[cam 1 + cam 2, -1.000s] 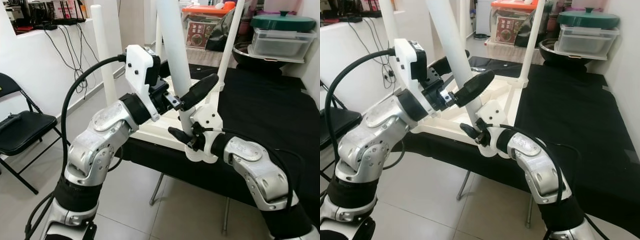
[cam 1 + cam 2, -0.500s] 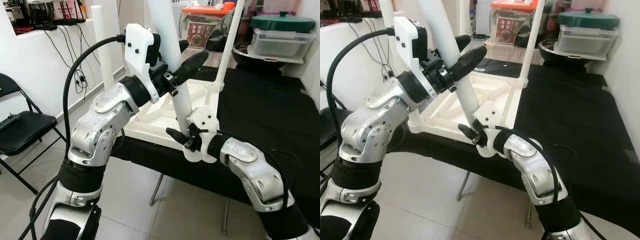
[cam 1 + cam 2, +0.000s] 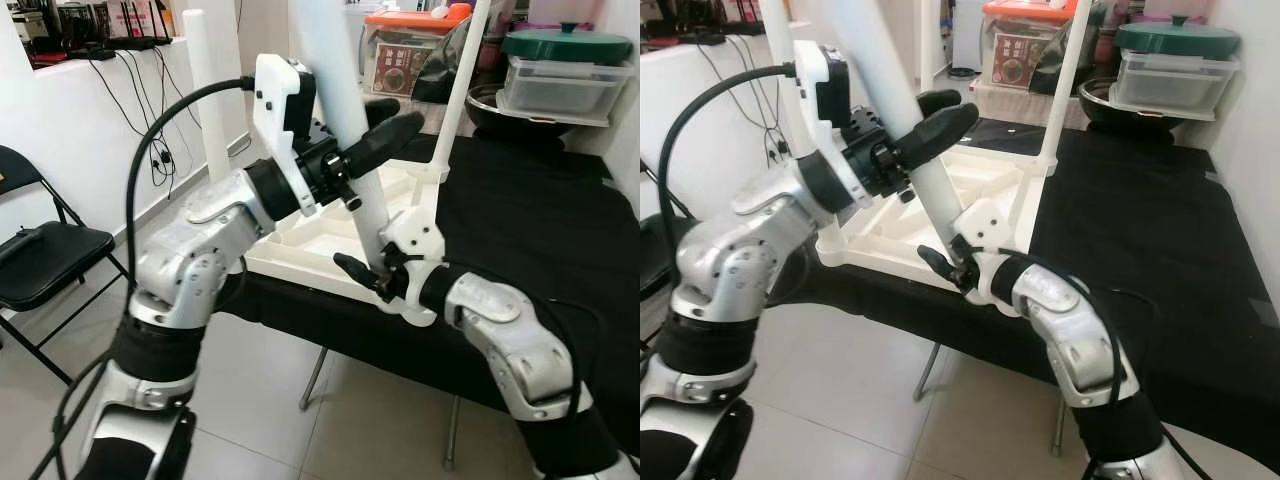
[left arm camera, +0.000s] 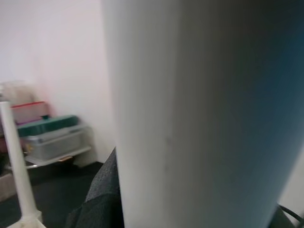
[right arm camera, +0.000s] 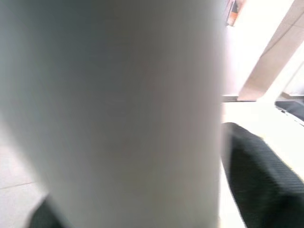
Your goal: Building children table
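A white children's table lies upside down on a black-covered table, its legs pointing up. The near white leg leans with its top toward my left. My left gripper is shut on this leg at mid height, one black finger in front and one behind. My right gripper is shut on the same leg at its base, by the tabletop's corner. The leg looms close and blurred in the left wrist view. In the right wrist view the leg has a black finger beside it.
Two other white legs stand up from the far corners. Storage bins with a green lid sit at the back right. A black folding chair stands on the tiled floor to my left, and cables hang on the wall.
My left gripper has stayed near mid height on the leg and turned a little. The leg now leans further left at its top. My right gripper stays at the base.
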`<state>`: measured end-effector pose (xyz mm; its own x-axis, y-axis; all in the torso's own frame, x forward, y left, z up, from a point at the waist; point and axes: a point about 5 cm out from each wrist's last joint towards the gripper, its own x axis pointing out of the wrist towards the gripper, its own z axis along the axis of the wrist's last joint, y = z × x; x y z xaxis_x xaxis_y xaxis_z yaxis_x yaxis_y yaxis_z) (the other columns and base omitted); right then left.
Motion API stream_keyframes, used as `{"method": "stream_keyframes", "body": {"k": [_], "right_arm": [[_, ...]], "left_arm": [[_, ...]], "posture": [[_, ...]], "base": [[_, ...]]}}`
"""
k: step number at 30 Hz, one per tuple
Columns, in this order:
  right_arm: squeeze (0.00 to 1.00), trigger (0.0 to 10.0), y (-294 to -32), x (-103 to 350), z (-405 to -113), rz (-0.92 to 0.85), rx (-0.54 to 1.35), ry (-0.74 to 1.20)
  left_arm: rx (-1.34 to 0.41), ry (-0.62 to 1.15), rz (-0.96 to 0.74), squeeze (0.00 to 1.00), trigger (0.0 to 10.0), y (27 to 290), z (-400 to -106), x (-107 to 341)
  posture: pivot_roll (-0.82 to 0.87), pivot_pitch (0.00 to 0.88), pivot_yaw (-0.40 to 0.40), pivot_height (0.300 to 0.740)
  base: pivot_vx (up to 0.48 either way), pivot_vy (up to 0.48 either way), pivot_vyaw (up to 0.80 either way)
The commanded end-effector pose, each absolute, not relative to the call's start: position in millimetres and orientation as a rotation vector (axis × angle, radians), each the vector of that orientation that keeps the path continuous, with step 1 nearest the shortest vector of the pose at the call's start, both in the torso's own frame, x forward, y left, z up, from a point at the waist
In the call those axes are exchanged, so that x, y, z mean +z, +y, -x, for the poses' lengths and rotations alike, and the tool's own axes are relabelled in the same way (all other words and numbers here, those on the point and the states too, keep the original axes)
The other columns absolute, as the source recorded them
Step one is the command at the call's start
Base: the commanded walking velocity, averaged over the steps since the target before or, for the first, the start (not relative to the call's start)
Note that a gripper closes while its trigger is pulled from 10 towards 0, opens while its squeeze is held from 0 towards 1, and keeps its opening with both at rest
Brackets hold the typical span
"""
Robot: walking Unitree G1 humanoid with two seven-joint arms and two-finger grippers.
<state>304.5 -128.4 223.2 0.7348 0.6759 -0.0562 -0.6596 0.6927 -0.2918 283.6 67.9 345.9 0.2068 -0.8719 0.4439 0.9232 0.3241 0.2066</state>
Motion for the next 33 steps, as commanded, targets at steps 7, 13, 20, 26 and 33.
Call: {"method": "stream_keyframes", "body": {"k": [7,13,20,26,33], "right_arm": [[0.79,10.0,-122.9,229.5,-301.0,0.256,0.899,-0.086],[0.00,10.0,-107.7,223.2,-290.6,0.252,1.059,-0.037],[0.00,0.0,-86.6,225.7,-275.3,0.105,1.182,-0.083],[0.00,0.0,-87.3,221.6,-276.4,0.111,1.178,-0.048],[0.00,0.0,-87.8,211.0,-278.4,0.129,1.146,0.023]], "left_arm": [[-1.560,-0.469,0.098,0.00,0.0,69.7,-264.4,344.0],[-1.617,-0.477,0.059,0.00,0.0,66.7,-262.4,347.0],[-1.654,-0.478,0.052,0.00,0.0,63.1,-259.5,347.2],[-1.650,-0.487,0.055,0.00,0.0,63.5,-261.1,348.2],[-1.652,-0.504,0.049,0.00,0.0,63.5,-263.7,350.0]], "posture": [[-0.02,0.000,-0.031,0.740],[-0.02,0.000,-0.032,0.740],[-0.02,0.000,-0.026,0.740],[-0.02,0.000,-0.028,0.740],[-0.02,0.000,-0.024,0.740]], "base": [[0.000,0.000,0.00],[0.000,0.000,0.00],[0.000,0.000,0.00],[0.000,0.000,0.00],[0.000,0.000,0.00]]}}
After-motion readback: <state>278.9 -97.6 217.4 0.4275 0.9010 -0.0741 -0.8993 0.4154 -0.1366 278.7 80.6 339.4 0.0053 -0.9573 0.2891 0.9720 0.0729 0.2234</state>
